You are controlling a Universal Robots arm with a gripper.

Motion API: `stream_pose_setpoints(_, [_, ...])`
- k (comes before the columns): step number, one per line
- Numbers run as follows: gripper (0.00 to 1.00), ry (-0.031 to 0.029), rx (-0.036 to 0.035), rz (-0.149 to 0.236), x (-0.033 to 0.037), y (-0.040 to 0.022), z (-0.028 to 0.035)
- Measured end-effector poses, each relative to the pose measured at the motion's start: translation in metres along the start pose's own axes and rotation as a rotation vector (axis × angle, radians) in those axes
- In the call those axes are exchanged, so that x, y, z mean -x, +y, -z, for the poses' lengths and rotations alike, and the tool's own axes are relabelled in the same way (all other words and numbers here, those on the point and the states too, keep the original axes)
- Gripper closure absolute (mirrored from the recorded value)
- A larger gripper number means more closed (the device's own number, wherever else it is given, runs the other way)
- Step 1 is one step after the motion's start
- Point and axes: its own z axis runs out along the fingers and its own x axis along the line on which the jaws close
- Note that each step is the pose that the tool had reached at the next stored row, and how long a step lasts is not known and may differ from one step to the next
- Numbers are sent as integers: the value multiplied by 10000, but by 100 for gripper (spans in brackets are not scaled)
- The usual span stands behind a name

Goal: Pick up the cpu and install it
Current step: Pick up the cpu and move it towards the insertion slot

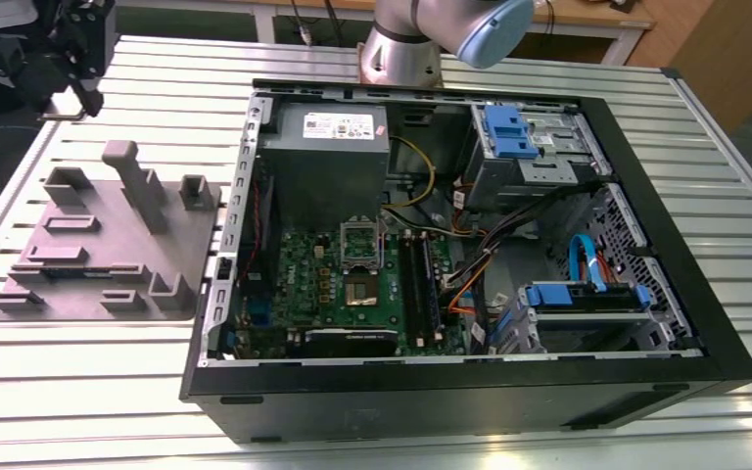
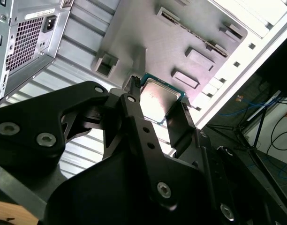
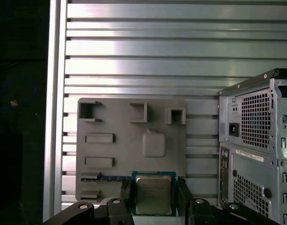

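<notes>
The gripper (image 2: 157,97) is closed on the cpu (image 3: 154,193), one finger on each of two opposite edges, with the silvery top facing the first wrist view. The chip looks to be held clear above the grey fixture plate (image 3: 115,154). In the exterior view that plate lies on the counter (image 1: 102,392) at mid left. The motherboard socket (image 1: 360,289) is right of it, inside the open computer case (image 1: 481,397). The case's near wall stands between them, the power supply (image 1: 330,147) is above the socket, and memory slots (image 1: 418,274) lie just beside it.
</notes>
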Motion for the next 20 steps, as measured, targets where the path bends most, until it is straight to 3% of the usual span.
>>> stream_pose_setpoints(20, [53,0,1,-1,98,0,1])
